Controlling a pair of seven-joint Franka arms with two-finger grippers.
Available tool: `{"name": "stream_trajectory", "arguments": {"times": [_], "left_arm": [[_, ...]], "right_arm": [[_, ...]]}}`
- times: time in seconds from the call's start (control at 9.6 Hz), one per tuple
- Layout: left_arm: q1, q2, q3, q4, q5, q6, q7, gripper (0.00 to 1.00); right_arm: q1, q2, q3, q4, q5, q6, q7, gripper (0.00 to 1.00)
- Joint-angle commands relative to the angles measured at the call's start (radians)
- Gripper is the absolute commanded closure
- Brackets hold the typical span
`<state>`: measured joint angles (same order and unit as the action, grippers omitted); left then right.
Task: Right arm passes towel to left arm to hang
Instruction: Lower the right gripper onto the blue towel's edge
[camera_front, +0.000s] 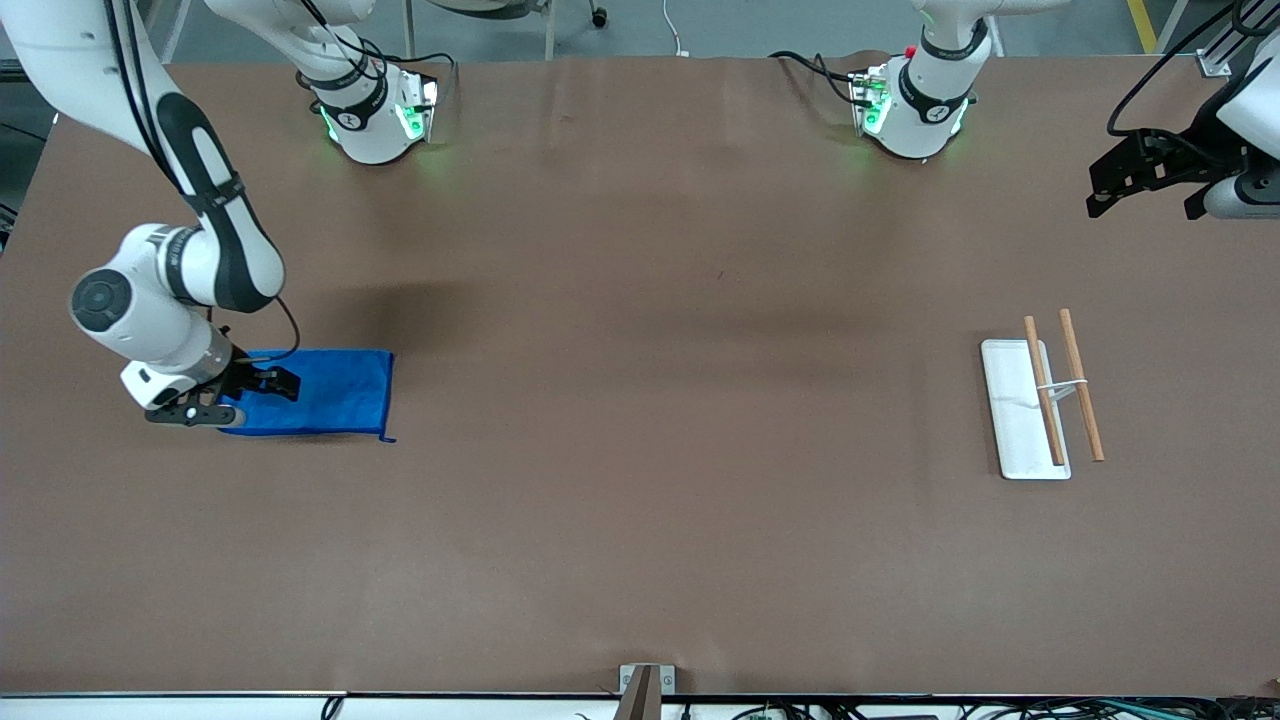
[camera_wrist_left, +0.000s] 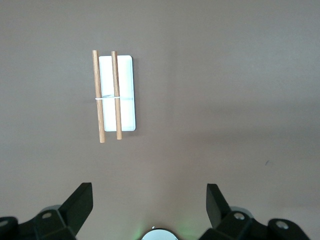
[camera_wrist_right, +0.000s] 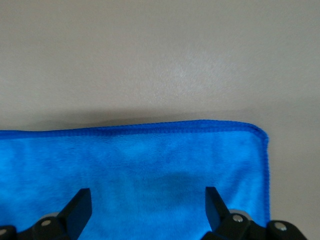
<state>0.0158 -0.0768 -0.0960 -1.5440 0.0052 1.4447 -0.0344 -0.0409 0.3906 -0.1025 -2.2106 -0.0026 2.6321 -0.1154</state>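
The right arm's gripper (camera_front: 235, 395) is hanging low over the end of the blue towel (camera_front: 330, 392), jaws standing wide apart and gripping nothing, while the towel is lying flat on the brown desk (camera_front: 640, 500) toward the right arm's end. Toward the left arm's end, a white-based rack with two wooden rods (camera_front: 1045, 400) is sitting on the desk. The left arm's gripper (camera_front: 1150, 180) is waiting in the air above the desk, jaws spread wide and empty.

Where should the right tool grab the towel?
Pinch the hemmed edge of the towel at the right arm's end, coming straight down. It lies flat on the table, and the right tool is open over that end.
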Motion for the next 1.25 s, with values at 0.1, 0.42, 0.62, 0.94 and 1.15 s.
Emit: {"name": "stream_trajectory", "arguments": {"times": [0.1, 0.42, 0.62, 0.94, 1.15], "left_arm": [[0.0, 0.02, -0.004, -0.002, 0.002, -0.017, 0.002, 0.0], [0.003, 0.02, -0.004, -0.002, 0.002, -0.015, 0.013, 0.0], [0.006, 0.02, -0.004, -0.002, 0.001, -0.017, 0.016, 0.0], [0.007, 0.02, -0.001, -0.002, 0.001, -0.017, 0.018, 0.0], [0.006, 0.018, -0.001, -0.002, 0.002, -0.017, 0.016, 0.0]], "right_arm": [[0.004, 0.028, 0.0, -0.014, -0.01, 0.025, -0.006, 0.02], [0.001, 0.045, 0.001, -0.015, -0.008, 0.029, -0.003, 0.34], [-0.001, 0.05, 0.003, -0.014, -0.004, 0.032, -0.003, 0.78], [0.004, 0.039, 0.004, 0.017, 0.001, -0.053, 0.007, 1.0], [0.006, -0.011, 0.004, 0.133, 0.001, -0.316, 0.003, 1.0]]}}
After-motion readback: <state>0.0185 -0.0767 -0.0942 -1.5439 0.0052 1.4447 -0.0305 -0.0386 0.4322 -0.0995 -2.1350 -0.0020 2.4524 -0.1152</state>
